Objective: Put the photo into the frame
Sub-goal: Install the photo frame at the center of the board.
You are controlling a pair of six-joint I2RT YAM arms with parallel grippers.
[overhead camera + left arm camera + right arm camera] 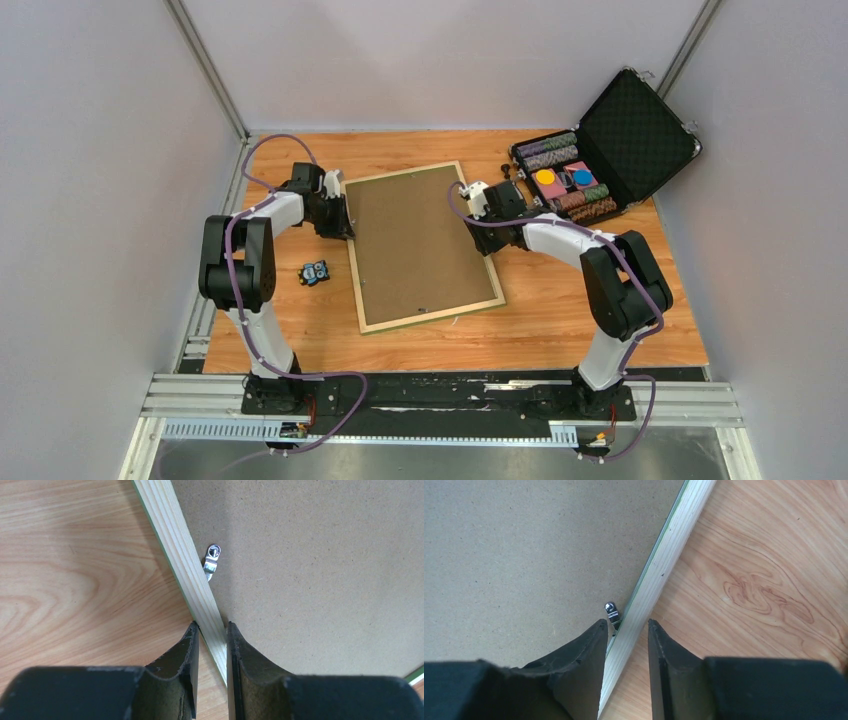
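Note:
The frame [430,315] lies back-up on the table, its pale wood rails around a plain brown backing board [420,240]. The photo is not visible in any view. My left gripper [343,222] is at the frame's left rail. In the left wrist view its jaws [211,626] are closed on the pale rail [180,555], next to a metal turn clip [212,560]. My right gripper [468,200] is at the right rail. In the right wrist view it [625,622] straddles the rail [664,555], with a gap at the right finger, beside another clip [612,611].
An open black case [600,160] of poker chips stands at the back right, close behind my right arm. A small blue and black object [314,272] lies on the wooden table left of the frame. Grey walls enclose the table.

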